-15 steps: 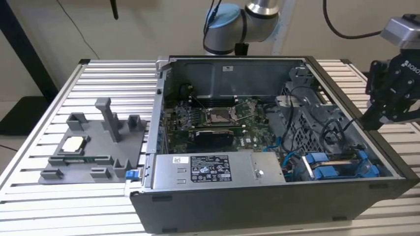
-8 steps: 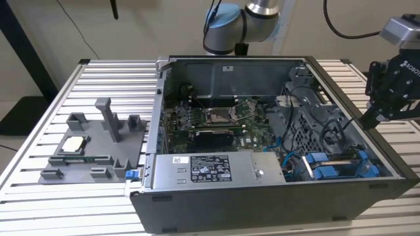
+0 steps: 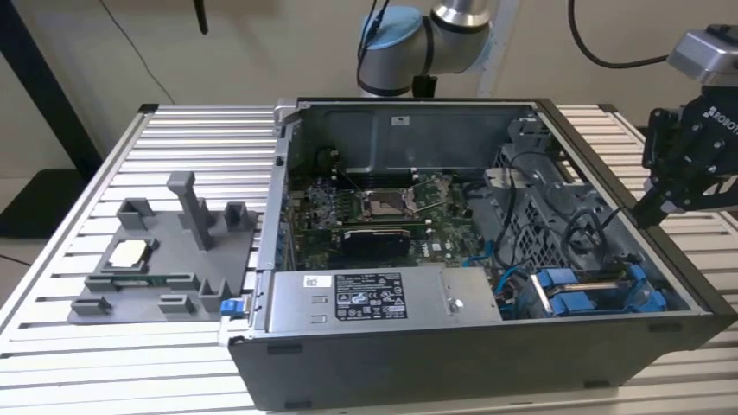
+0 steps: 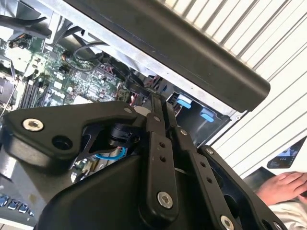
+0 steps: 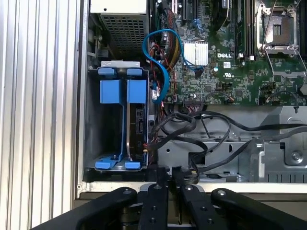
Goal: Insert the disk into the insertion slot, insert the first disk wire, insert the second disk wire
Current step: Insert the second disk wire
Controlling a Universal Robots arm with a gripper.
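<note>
First wrist view: black cables (image 5: 184,116) beside tool (image 5: 169,170), near blue carriers (image 5: 136,91).

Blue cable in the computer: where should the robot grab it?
Probably grip the blue cable near its hanging end, just behind the plug, coming in through the open side of the case. That end dangles free beside the blue disk holder; the loop's top runs over the circuit board.

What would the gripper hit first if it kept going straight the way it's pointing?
Probably the black cables bundled just ahead of the gripper, beside the disk; depth is unclear.
</note>
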